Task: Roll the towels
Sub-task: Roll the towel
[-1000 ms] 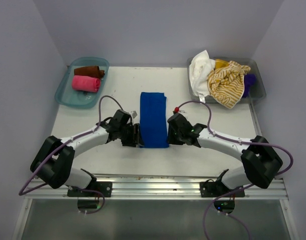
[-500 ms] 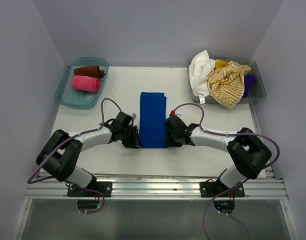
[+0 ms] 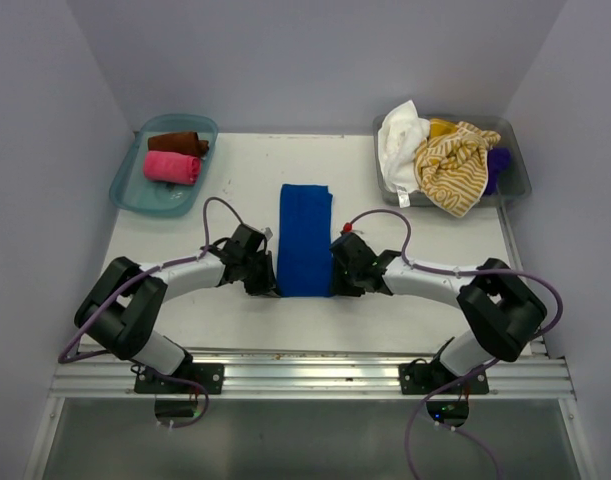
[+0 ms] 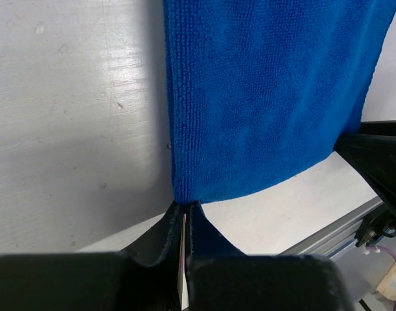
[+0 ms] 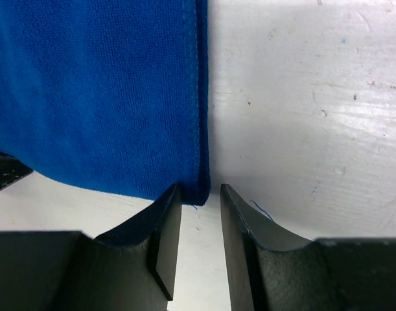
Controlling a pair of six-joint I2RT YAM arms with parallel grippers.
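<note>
**Change of state.** Both arms have closed in from the sides on the near end of the blue towel (image 3: 305, 235). The left pincer (image 4: 186, 210), which stood part open a second ago, is now shut, its tips meeting right at the towel's near left corner (whether any hem is nipped between them cannot be told). The right pincer (image 5: 199, 191) stands with jaws apart, straddling the near right corner without clamping it.

**Meaning for the task.** Judged from this, the near edge is being taken up at both corners to start the roll. The left side appears ready; the right side has yet to close.

**Towel position.** The blue towel lies flat as a long folded strip at the centre of the worktop (image 3: 235, 180).

**Surroundings.** The worktop is white and scuffed, enclosed by pale lilac walls. The teal tray (image 3: 135, 192) at far left holds a rolled pink towel (image 3: 171, 167) and a rolled brown towel (image 3: 178, 143). The grey tray (image 3: 515, 185) at far right holds unrolled towels in a heap.
</note>
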